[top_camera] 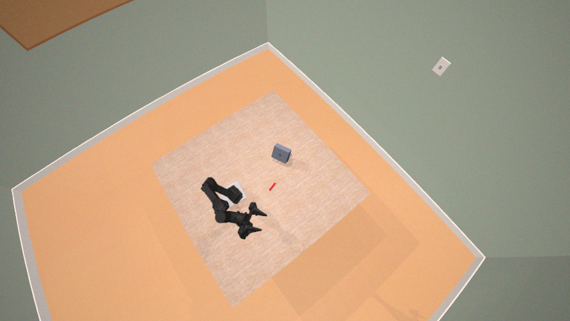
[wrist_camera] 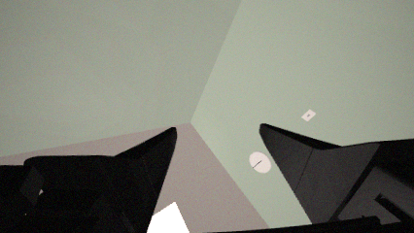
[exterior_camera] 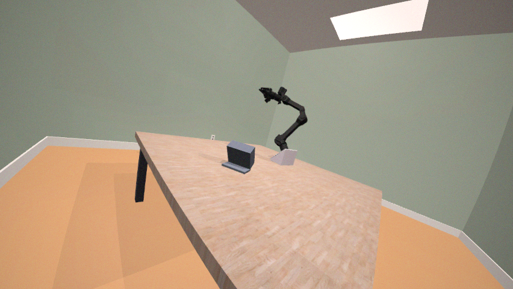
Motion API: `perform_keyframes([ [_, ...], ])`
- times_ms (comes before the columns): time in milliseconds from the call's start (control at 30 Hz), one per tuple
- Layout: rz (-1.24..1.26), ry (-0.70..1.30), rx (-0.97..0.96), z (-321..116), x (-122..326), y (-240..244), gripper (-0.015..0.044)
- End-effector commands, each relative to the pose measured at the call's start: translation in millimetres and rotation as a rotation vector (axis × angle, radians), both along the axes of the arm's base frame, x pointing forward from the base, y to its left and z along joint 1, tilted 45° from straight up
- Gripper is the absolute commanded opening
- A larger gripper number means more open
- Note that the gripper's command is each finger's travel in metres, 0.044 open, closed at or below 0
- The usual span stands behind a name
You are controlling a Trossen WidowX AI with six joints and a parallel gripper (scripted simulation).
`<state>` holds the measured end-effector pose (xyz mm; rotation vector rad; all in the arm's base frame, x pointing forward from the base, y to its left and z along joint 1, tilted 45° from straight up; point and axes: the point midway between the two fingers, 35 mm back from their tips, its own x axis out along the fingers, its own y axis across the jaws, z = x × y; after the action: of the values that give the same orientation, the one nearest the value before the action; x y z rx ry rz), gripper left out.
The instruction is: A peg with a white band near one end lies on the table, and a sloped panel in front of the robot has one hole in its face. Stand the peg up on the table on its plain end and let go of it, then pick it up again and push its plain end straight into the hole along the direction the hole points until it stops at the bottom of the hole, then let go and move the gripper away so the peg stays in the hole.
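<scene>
The robot's claw (top_camera: 263,223) (exterior_camera: 259,89) (wrist_camera: 218,129) hangs high above the bench (top_camera: 223,151) (exterior_camera: 286,204), its fingers spread wide with nothing between them. The red peg (top_camera: 272,186) lies flat on the bench (its pale end towards the sloped panel (top_camera: 281,153) (exterior_camera: 240,156)), between that panel and the claw in the top view, well apart from both.
</scene>
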<state>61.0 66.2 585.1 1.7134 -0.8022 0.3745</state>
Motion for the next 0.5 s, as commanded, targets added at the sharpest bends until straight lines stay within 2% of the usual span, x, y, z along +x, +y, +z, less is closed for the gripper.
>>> perform_keyframes([
  [0, 0.000, 0.002, 0.001, -0.2, 0.4, -1.1, 0.0426],
  [33, -0.002, 0.007, 0.005, -0.8, 1.6, -4.3, 0.0440],
  [467, -0.061, 0.122, 0.073, -13.4, 25.1, -72.2, 0.0440],
])
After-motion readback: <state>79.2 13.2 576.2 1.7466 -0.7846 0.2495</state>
